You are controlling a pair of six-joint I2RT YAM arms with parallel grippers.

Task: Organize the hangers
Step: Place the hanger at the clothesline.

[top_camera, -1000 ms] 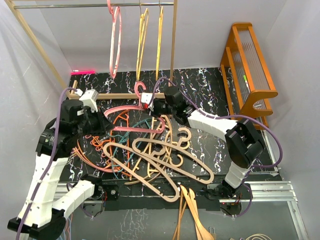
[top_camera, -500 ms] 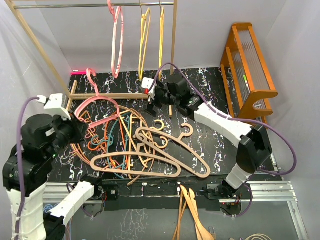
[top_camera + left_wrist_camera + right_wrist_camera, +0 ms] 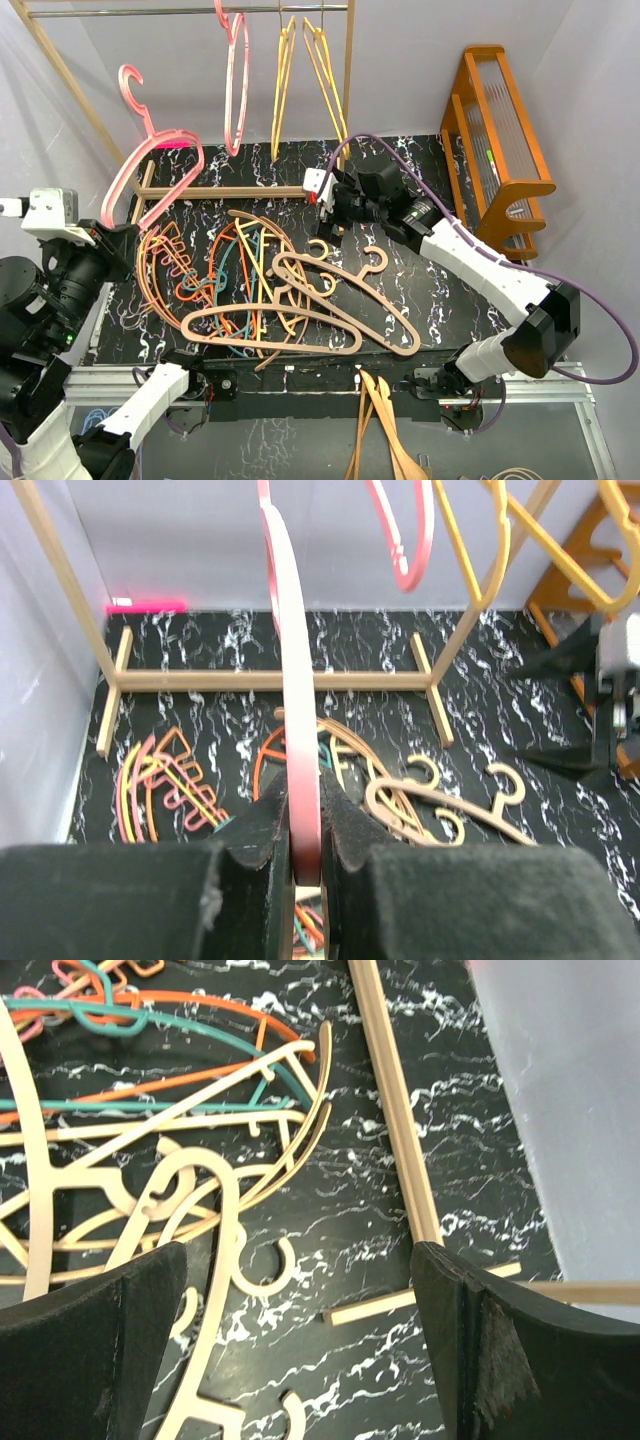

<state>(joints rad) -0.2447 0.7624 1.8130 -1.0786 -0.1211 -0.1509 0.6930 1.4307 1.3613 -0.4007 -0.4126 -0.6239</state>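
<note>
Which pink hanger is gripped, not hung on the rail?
The pink hanger clamped in the left gripper, held aloft; the other pink hanger hangs from the rail.

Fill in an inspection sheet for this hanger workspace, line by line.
Surface: black marbled table, bare on the right.
Job's things: hanger pile tangled on the table; lifted pink hanger; hung pink hanger and yellow hangers on the rail.
Clutter: light wooden hangers at the near edge.
Grippers: left claw shut on the lifted pink hanger; right claw open, empty, above the table.
Cables: purple cable looping along the right arm.
Surroundings: wooden rack, orange shelf unit on the right, white walls.
</note>
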